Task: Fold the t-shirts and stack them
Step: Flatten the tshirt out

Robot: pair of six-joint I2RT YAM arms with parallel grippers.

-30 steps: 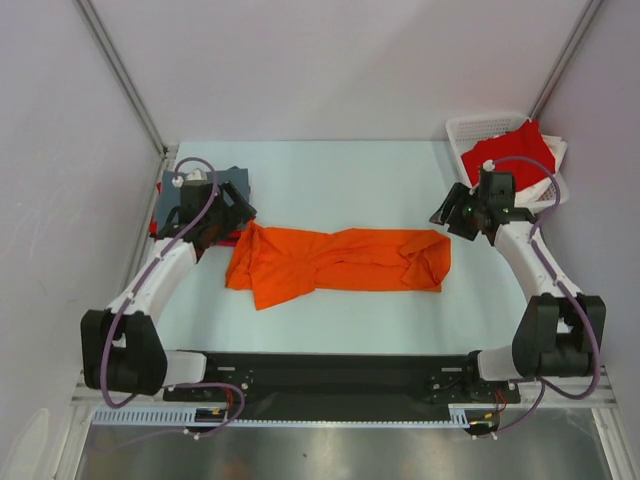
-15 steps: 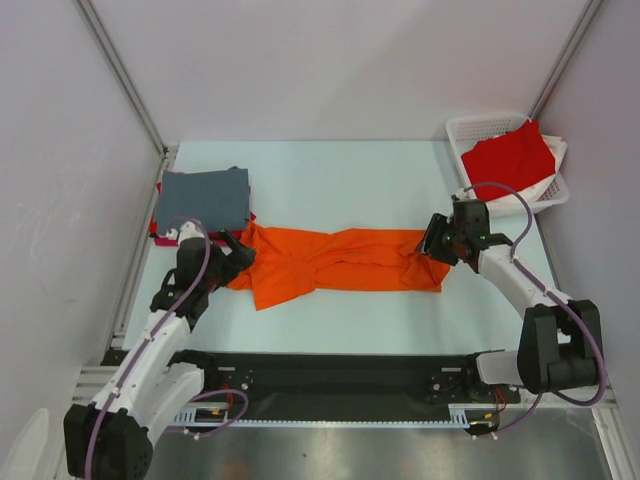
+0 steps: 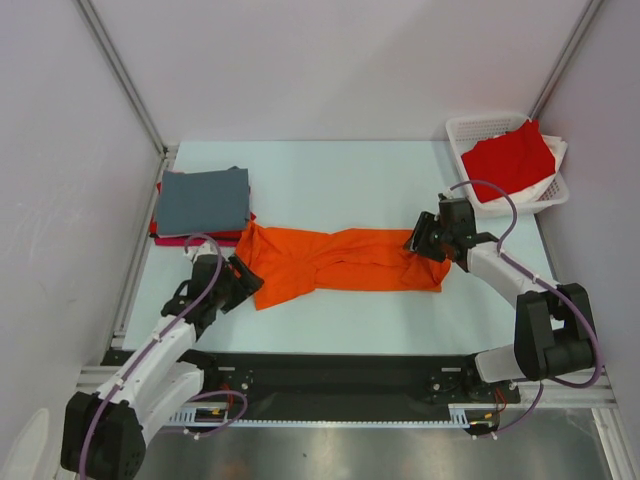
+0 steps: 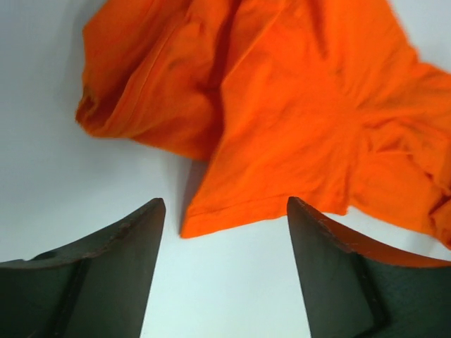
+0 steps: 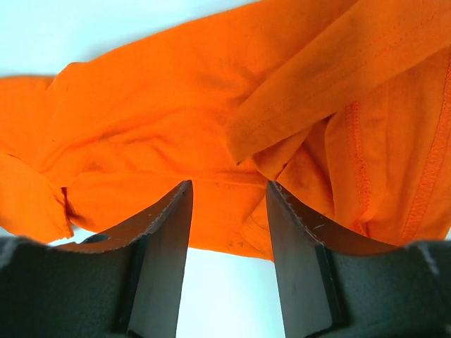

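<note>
The bright orange t-shirt (image 3: 335,260) lies folded lengthwise into a long strip across the middle of the table. My left gripper (image 3: 243,277) is open just off its near-left corner; in the left wrist view the orange hem (image 4: 282,134) lies just ahead of the fingertips. My right gripper (image 3: 420,243) is open over the shirt's right end, its fingers straddling the cloth edge (image 5: 225,211). A folded slate grey t-shirt (image 3: 203,199) tops a stack at the far left, with red and magenta edges (image 3: 172,238) beneath. A red t-shirt (image 3: 508,157) lies in the basket.
The white lattice basket (image 3: 462,130) stands at the far right corner. A metal frame rail (image 3: 140,250) runs along the table's left edge. White enclosure walls stand on three sides.
My left arm left the grey stack and came down toward the orange shirt's near-left corner. My right arm moved left from the basket side onto the shirt's right end.
</note>
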